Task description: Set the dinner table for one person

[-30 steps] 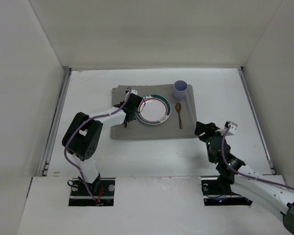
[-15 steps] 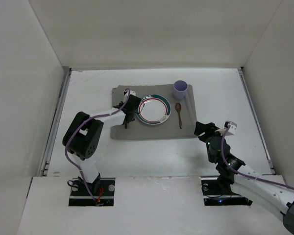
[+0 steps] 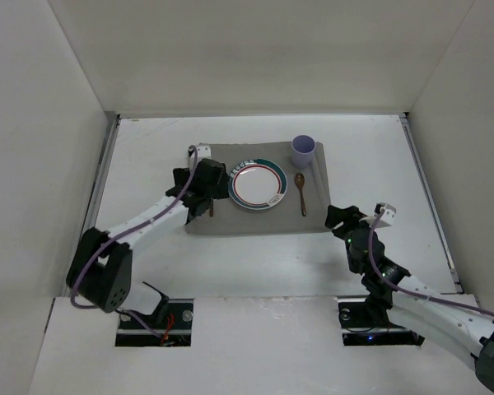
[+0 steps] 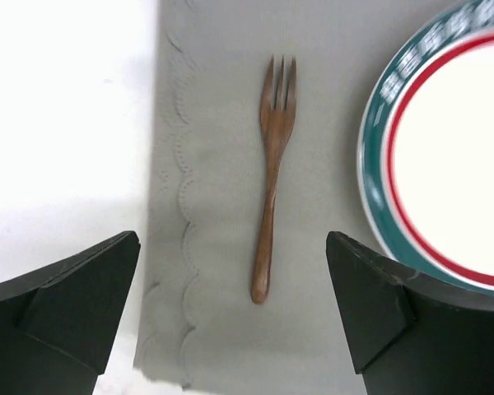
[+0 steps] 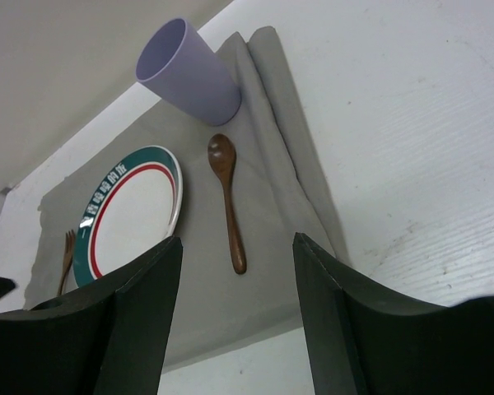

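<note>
Hovering spread wide, the left gripper (image 4: 230, 321) is straddling the fork (image 4: 270, 177), whose long axis is running straight ahead between its fingers (image 4: 74, 304); the right gripper (image 3: 343, 219), also spread, is sitting farther off.

- Counter (image 3: 148, 148): matte white.
- Mat (image 4: 214, 99): pale grey, scalloped stitching along its edge.
- Plate (image 3: 258, 183): white centre, thin red ring, teal rim with white lettering.
- Cup (image 5: 189, 74): plain lilac, inside and out.
- Fork (image 4: 271, 177) and Spoon (image 5: 229, 206): brown wood.
</note>
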Robot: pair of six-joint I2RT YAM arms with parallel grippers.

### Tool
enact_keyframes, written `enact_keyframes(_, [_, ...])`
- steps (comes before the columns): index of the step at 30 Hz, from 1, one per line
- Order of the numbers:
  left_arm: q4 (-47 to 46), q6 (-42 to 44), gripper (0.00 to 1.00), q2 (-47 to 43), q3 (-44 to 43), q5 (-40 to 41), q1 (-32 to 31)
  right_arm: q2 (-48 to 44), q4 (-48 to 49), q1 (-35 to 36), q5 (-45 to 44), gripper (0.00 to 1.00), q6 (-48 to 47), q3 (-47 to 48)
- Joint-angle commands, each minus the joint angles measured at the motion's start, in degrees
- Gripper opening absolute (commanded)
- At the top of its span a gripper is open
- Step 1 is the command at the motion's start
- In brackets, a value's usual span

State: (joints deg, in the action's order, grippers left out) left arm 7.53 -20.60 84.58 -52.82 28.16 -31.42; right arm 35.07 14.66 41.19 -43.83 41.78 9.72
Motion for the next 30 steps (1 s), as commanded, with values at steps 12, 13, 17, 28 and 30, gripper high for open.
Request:
enact_keyframes(12, [-1.1, -16.4, 1.0, -30.2, 19.3, 5.7, 10.0, 2.4, 4.2, -0.2, 0.9, 0.62, -0.4, 2.9])
enact_keyframes(13, [-0.9, -18.2, 1.0, -32.1, 21.2, 5.2, 11.8, 2.7, 4.3, -0.5, 0.9, 0.62, -0.3, 2.9])
enact_keyframes(17, [2.9, -23.9, 1.0, -36.5, 26.0, 3.3, 19.8, 3.2, 4.6, -0.5, 1.6, 0.62, 0.0, 2.9])
enact_keyframes(28, [9.5, -29.8, 1.0, -35.6, 27.9, 1.7, 30.1, 4.5, 5.0, -0.5, 1.7, 0.62, 0.2, 2.9])
enact_keyframes(30, [10.5, -29.8, 1.0, -34.6, 27.0, 2.1, 30.9, 4.8, 5.2, -0.6, 1.7, 0.62, 0.2, 2.9])
